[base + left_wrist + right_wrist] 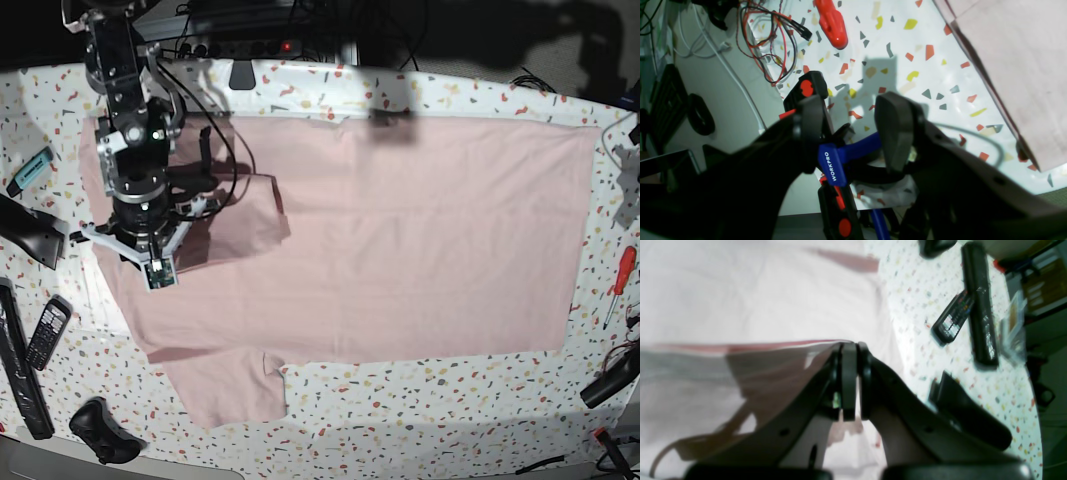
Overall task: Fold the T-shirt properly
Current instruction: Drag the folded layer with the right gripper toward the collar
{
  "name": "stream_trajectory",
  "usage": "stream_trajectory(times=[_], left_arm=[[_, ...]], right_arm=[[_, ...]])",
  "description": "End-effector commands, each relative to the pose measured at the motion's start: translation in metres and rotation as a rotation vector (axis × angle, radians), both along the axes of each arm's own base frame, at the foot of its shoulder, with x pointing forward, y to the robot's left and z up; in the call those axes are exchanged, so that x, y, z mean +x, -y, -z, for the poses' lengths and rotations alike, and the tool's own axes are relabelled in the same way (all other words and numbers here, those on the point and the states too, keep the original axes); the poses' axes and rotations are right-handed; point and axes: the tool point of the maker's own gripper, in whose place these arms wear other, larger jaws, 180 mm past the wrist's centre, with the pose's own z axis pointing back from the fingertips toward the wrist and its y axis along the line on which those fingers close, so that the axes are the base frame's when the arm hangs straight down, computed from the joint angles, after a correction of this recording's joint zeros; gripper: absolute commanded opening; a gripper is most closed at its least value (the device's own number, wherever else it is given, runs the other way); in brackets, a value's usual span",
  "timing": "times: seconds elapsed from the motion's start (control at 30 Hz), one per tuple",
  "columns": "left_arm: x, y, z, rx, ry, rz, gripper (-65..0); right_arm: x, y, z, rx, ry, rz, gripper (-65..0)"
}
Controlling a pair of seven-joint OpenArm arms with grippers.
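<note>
Pink cotton covers most of my desk [420,400]: the T-shirt [400,250] lies spread flat, plain side up, its long axis running across the base view from the sleeves at that view's left to the straight hem at its right. One sleeve [225,385] sticks out toward the near edge. The other sleeve [245,215] looks already turned in over the body.

My right gripper [853,380] is the one at work. From its wrist camera the jaws sit almost together, with a fold of the pink fabric running in between them, so I judge it is pinching the shirt near the sleeve end, lifted high off the cloth beneath. In the base view that arm [140,170] stands over the sleeve end of the shirt.

My left gripper [846,133] is partly open with nothing between its fingers. It hangs off the hem end, with the shirt's edge [1007,83] well to one side of it and a blue clamp [840,156] below.

So the cloth stretches away from the right gripper along its length, and that arm is plainly the nearer. Any fold I carry from here must travel over the body, toward the far hem.
</note>
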Motion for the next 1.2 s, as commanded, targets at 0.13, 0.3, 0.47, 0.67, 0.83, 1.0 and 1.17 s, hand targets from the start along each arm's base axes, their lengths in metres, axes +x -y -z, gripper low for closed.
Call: stream_trajectory(times=[0.13, 0.3, 0.47, 0.67, 0.83, 1.0, 1.17], left_arm=[[0.009, -0.009, -0.017, 0.034, 0.034, 0.0, -36.6], [0.009, -0.009, -0.017, 0.034, 0.034, 0.0, -36.6], [0.009, -0.009, -0.017, 0.034, 0.034, 0.0, -36.6], [0.009, -0.008, -0.018, 0.031, 0.038, 0.003, -36.6], [0.01, -0.007, -0.018, 0.027, 0.045, 0.009, -36.6], [0.012, -0.005, -0.019, 0.02, 0.056, 0.016, -36.6], [0.012, -0.005, -0.019, 0.02, 0.056, 0.016, -36.6]], right_arm=[[0.019, 0.006, -0.024, -0.022, 0.083, 0.007, -65.0], [0.029, 0.005, -0.038, -0.011, 0.127, 0.018, -65.0], [0.023, -0.007, -0.027, 0.038, 0.102, 0.024, -65.0], [-0.01, -0.018, -0.02, 0.016, 0.064, 0.059, -65.0], [-0.049, -0.028, -0.023, 0.065, 0.027, 0.064, -65.0], [-0.079, -0.044, -0.003, 0.145, -0.061, 0.044, -65.0], [-0.096, -0.077, 0.015, 0.196, -0.142, -0.037, -65.0]])
